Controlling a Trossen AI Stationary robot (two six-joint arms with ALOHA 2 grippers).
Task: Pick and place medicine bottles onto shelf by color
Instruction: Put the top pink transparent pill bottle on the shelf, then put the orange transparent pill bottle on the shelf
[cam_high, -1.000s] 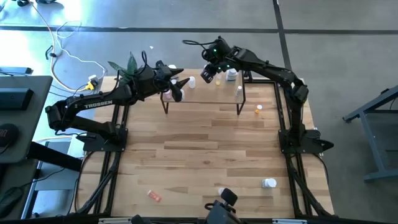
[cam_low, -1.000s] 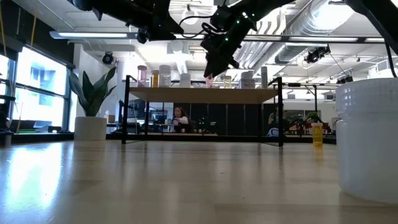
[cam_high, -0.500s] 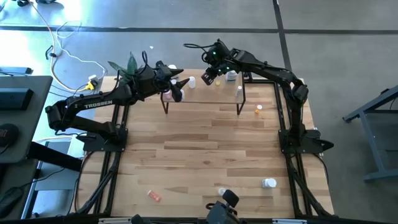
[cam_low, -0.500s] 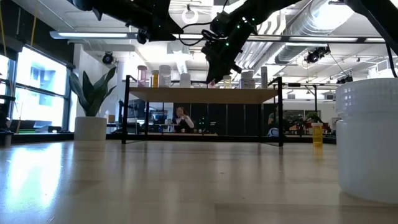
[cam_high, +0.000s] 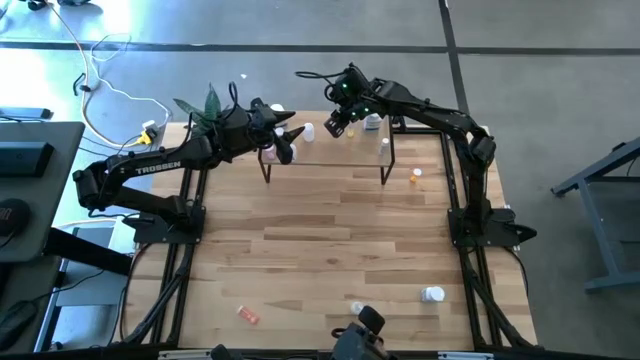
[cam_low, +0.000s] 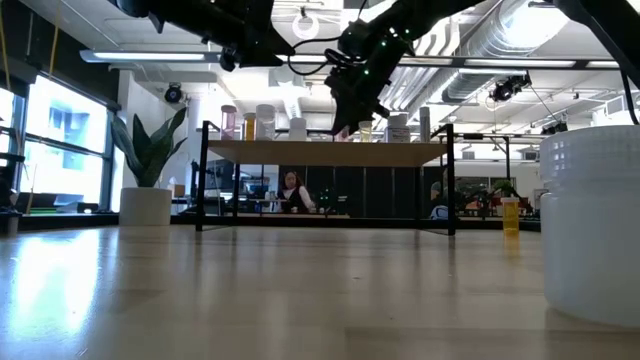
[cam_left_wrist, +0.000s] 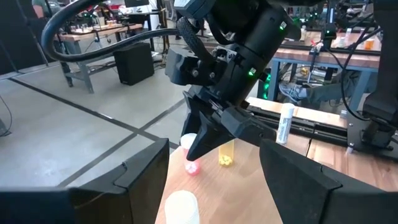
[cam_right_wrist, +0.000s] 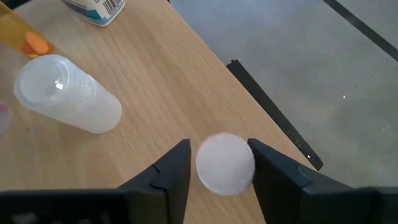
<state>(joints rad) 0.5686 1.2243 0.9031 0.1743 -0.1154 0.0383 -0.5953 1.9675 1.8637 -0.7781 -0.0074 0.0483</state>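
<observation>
The shelf (cam_high: 330, 152) stands at the table's far edge and carries several small bottles (cam_low: 265, 122). My right gripper (cam_high: 334, 123) points down over the shelf's far side, opening around a white-capped bottle (cam_right_wrist: 225, 163) with a pink body (cam_left_wrist: 191, 167). My left gripper (cam_high: 291, 141) hangs open and empty over the shelf's left end, above a white bottle (cam_left_wrist: 180, 208). On the shelf near my right gripper, a clear bottle (cam_right_wrist: 68, 93) stands upright beside an orange vial (cam_right_wrist: 25, 34). My right gripper opens its two fingers around the white-capped bottle, one on each side of the cap (cam_right_wrist: 214, 163). The fingers come from above, pointing down. The bottle is upright at the shelf's far edge; I cannot tell whether its base touches the board.
A yellow vial (cam_high: 416, 177) stands on the table right of the shelf. A white bottle (cam_high: 433, 294), an orange-pink one (cam_high: 247, 314) and another small one (cam_high: 356, 306) lie near the front edge. A potted plant (cam_high: 207, 105) stands at the far left corner.
My right gripper has shifted a little and tipped at the wrist above the shelf with the bottle, then has kept still.
</observation>
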